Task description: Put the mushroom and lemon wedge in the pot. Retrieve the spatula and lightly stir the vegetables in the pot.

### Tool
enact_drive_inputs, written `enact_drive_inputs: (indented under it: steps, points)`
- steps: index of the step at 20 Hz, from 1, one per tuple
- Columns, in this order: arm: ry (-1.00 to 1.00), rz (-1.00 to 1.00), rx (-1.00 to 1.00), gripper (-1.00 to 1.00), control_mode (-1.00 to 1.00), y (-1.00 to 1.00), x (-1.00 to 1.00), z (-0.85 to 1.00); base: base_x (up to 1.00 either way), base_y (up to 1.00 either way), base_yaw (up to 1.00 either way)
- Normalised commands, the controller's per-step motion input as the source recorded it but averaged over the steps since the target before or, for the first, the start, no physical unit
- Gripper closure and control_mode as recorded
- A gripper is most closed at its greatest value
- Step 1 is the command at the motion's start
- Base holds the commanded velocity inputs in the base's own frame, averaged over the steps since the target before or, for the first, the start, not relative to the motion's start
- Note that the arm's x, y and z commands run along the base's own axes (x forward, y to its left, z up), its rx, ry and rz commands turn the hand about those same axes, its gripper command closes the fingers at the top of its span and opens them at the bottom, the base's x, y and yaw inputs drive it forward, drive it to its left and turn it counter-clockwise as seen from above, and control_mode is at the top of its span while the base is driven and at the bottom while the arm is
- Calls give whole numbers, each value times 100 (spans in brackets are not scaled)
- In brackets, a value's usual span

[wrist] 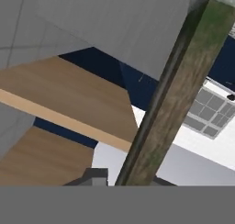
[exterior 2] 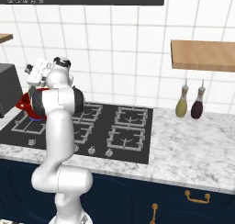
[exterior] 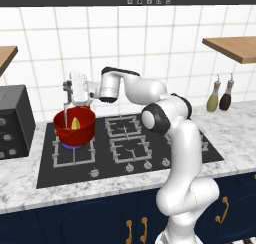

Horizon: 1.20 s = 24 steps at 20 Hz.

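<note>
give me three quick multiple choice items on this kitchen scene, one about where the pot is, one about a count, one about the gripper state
1. Where does the red pot stand?
A. on the back left burner of the stove
B. on the wooden shelf
C. beside the bottles

2. How many bottles stand on the counter by the wall?
A. one
B. two
C. four

3. What is the gripper doing?
A. open and away from everything
B. shut on the spatula above the pot
C. holding a bottle

Answers: 1 A, the pot sits on the far left burner over a blue flame, with the lemon wedge inside. 2 B, a pale one and a dark one side by side. 3 B, the spatula hangs from the gripper down into the pot.
</note>
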Motion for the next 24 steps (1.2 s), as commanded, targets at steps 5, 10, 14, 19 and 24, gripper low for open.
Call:
enact_drive_inputs:
  steps: [5,10,14,19,24]
  points:
    - [-11,0,10,100,-100,-36,-35,0,0,0,0]
    - [-5,0,4,100,-100,-29,-33,0,0,0,0]
    - [-2,0,0,100,-100,-16,-14,1,0,0,0]
    - [0,-6,0,100,-100,-39,-29,0,0,0,0]
    - [0,-5,0,100,-100,-13,-22,0,0,0,0]
